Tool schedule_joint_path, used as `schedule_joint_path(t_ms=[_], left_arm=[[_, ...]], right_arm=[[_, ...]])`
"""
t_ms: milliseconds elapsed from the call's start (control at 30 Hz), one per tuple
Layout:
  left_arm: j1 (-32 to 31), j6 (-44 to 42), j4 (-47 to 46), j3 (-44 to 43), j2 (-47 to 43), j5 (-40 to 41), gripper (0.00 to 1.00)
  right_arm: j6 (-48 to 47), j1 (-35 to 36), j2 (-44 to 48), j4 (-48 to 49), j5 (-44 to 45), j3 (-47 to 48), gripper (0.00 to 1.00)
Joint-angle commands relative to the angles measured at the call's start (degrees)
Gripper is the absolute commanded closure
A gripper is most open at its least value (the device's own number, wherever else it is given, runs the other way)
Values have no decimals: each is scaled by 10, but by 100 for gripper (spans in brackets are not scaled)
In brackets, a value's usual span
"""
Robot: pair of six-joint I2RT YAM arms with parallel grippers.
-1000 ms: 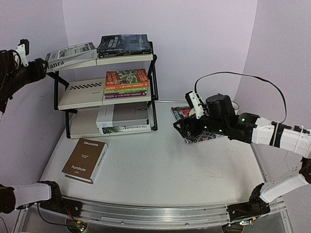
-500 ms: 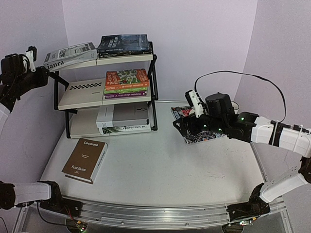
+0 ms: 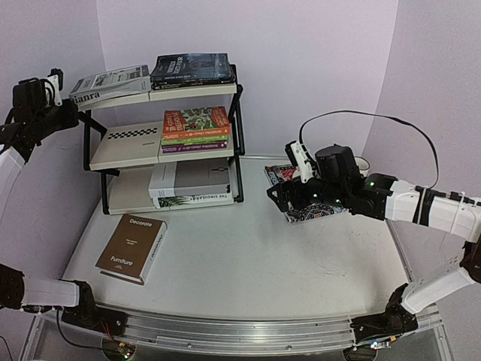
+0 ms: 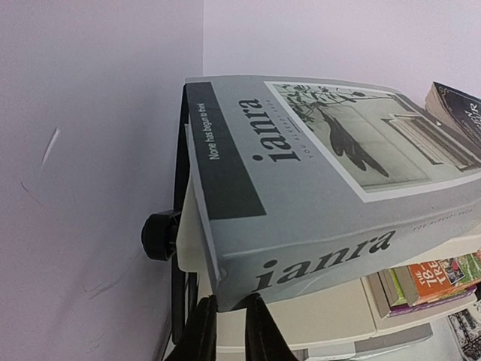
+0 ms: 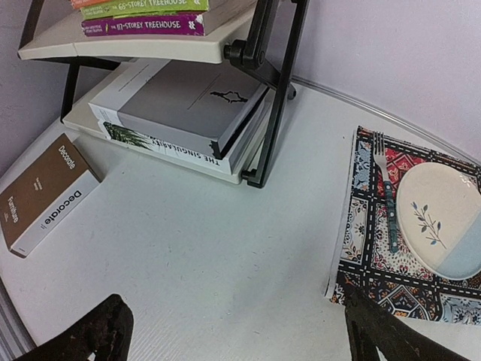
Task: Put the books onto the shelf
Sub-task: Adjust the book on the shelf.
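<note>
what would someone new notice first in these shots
The black shelf at the back left, its tiers stacked with books, draws the eye, with a grey book overhanging the top tier's left end by the left hand. One brown book lies alone on the table in front, and a patterned placemat sits under the right arm.

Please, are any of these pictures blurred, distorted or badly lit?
Top external: even, soft light, sharp; the table bows at its front edge, likely lens distortion. Left wrist: the grey book looms close, title readable. Right wrist: sharp on the plate; no glare.
</note>
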State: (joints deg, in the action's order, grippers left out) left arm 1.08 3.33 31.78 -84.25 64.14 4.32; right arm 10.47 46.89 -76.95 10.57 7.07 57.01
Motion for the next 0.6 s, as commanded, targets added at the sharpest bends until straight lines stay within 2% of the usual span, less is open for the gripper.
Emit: schedule_joint_path(t_ms=[0, 200, 567], left_arm=[[0, 3, -35, -37, 8, 15, 88], [1, 9, -40, -52, 17, 34, 89], [1, 14, -42, -82, 52, 55, 84]], right_arm=[[6, -3, -4, 11, 3, 24, 2], [10, -3, -3, 11, 3, 20, 2], [14, -4, 0, 11, 1, 19, 2]])
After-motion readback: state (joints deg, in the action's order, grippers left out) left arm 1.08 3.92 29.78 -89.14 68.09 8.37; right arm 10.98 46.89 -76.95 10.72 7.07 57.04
